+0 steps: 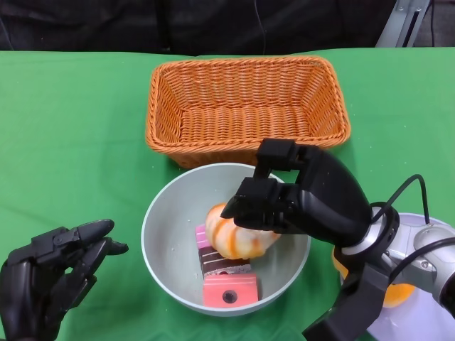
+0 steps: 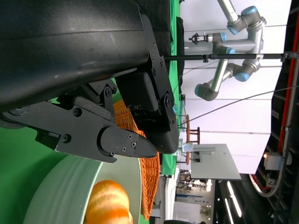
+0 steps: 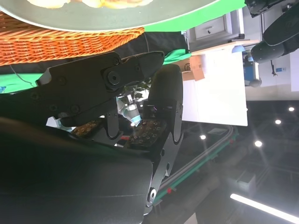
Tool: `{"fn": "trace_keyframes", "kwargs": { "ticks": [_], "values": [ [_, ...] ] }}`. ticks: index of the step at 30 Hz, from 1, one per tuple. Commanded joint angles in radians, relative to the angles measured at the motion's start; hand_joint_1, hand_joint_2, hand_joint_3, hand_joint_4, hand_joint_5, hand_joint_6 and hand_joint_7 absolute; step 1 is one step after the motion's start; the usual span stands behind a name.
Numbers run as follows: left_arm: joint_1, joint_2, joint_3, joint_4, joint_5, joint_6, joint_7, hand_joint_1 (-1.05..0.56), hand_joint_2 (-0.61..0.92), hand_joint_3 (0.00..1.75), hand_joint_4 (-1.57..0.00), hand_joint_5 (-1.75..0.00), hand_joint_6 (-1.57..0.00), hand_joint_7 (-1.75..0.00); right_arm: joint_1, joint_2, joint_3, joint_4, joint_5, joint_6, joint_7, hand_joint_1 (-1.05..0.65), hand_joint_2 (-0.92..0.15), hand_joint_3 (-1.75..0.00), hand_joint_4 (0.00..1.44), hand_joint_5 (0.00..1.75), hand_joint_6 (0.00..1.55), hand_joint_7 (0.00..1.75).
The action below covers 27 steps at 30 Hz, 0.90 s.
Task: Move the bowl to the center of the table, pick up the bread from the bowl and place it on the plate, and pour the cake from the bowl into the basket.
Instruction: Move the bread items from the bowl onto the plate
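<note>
My right hand (image 1: 295, 202) hides the bread's (image 1: 238, 238) 2 o'clock side, fingers (image 1: 249, 206) above it, not touching it; left hand (image 1: 50, 277) loosely spread, empty.

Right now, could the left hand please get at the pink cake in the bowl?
Probably yes: the left hand is open beside the bowl, and the cake lies uncovered near its front; the right hand covers only the bread.

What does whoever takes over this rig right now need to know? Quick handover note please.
Right hand: above the bowl, fingers clear of the bread; holding nothing.
Left hand: open, beside the bowl, holding nothing.
Bowl sits mid-table in front of the empty basket; cake inside it.
Plate is mostly hidden under the right arm.
Done: bowl centred. Left: bread to plate, cake into basket.
</note>
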Motion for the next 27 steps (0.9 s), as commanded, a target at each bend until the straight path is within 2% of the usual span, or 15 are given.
{"fn": "trace_keyframes", "kwargs": {
  "ticks": [1,2,4,5,8,10,12,18,23,27],
  "values": [
    [-0.003,0.014,0.008,0.01,-0.005,-0.012,-0.007,-0.3,0.92,0.17,-0.84,-1.0,-1.28,-0.01,0.031,-0.017,-0.018,-0.029,0.04,0.015,0.087,-0.31,-0.89,0.0,0.82,1.09,0.92,0.53],
    [-0.003,0.014,0.009,0.01,-0.01,-0.01,-0.011,-0.3,0.92,0.17,-0.84,-1.0,-1.28,-0.01,0.041,-0.022,-0.023,-0.044,0.061,0.017,0.145,-0.33,-0.88,0.0,0.83,1.0,0.95,0.4],
    [-0.003,0.014,0.009,0.009,-0.012,-0.008,-0.013,-0.3,0.92,0.17,-0.84,-0.99,-1.28,-0.01,0.073,-0.041,-0.034,-0.104,0.098,0.041,0.276,-0.46,-0.89,0.0,0.72,0.76,0.84,0.15],
    [-0.004,0.016,0.01,0.012,-0.009,-0.011,-0.013,-0.3,0.92,0.17,-0.84,-0.99,-1.28,-0.01,0.1,-0.055,-0.042,-0.161,0.12,0.069,0.364,-0.51,-0.89,0.0,0.71,0.65,0.82,0.09],
    [-0.006,0.02,0.012,0.015,-0.002,-0.013,-0.008,-0.32,0.92,0.17,-0.84,-0.99,-1.27,0.0,0.182,-0.086,-0.07,-0.337,0.136,0.171,0.56,-0.64,-0.89,0.0,0.69,0.23,0.67,0.01],
    [-0.007,0.02,0.013,0.016,-0.002,-0.012,-0.008,-0.33,0.92,0.16,-0.84,-0.99,-1.27,0.0,0.22,-0.095,-0.086,-0.424,0.131,0.223,0.648,-0.7,-0.91,-0.01,0.67,0.12,0.6,0.0],
    [-0.008,0.018,0.015,0.015,-0.004,-0.01,-0.006,-0.33,0.92,0.16,-0.84,-0.98,-1.28,-0.01,0.254,-0.101,-0.099,-0.502,0.117,0.272,0.714,-0.75,-0.91,-0.01,0.66,0.08,0.56,0.0],
    [-0.01,0.018,0.016,0.02,-0.013,-0.009,-0.018,-0.33,0.92,0.15,-0.86,-0.97,-1.28,-0.01,0.305,-0.103,-0.117,-0.608,0.062,0.34,0.761,-0.87,-0.92,-0.02,0.65,0.04,0.5,0.0],
    [-0.005,0.018,0.016,0.014,-0.001,-0.002,-0.005,-0.32,0.92,0.14,-0.88,-0.94,-1.28,-0.01,0.325,-0.097,-0.121,-0.638,0.01,0.369,0.73,-0.93,-0.92,-0.03,0.59,0.0,0.47,0.0],
    [-0.001,0.016,0.015,0.007,-0.004,0.007,-0.006,-0.33,0.92,0.15,-0.88,-0.94,-1.29,-0.01,0.329,-0.085,-0.116,-0.627,-0.034,0.377,0.66,-0.96,-0.92,-0.05,0.51,0.0,0.45,0.0]
  ]
}}
